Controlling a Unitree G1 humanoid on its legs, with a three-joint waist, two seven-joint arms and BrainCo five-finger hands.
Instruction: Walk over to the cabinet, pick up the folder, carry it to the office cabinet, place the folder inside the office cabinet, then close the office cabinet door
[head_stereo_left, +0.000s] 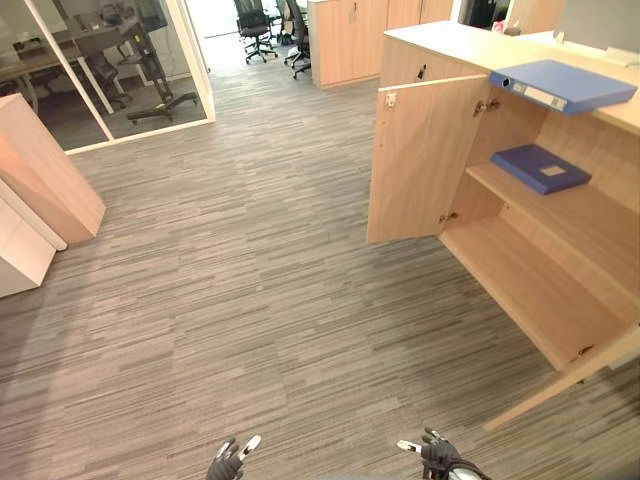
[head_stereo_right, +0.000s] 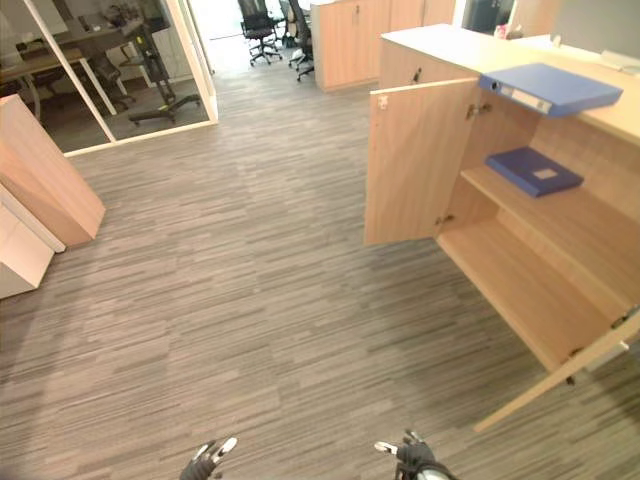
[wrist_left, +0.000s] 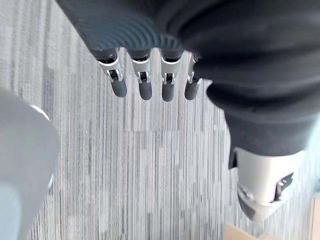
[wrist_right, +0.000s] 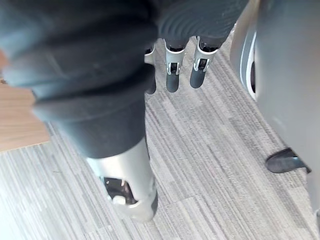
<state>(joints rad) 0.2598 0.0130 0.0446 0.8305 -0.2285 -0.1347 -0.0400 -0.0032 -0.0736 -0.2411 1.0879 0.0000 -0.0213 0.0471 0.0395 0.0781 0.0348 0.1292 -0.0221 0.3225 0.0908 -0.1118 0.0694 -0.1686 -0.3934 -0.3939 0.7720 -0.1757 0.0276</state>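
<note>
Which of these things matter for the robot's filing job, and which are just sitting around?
For the job:
open cabinet
cabinet door
blue binder on the cabinet's top
dark blue folder on the upper shelf
left hand and right hand, both open and empty

Just lying about:
office chairs
glass partition
wooden unit at the left

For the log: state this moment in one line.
left hand open | right hand open | folder on cabinet top | door open

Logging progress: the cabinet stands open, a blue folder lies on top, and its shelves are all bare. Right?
No: the upper shelf holds a dark blue folder, as the left eye view shows. The rest is right.
</note>
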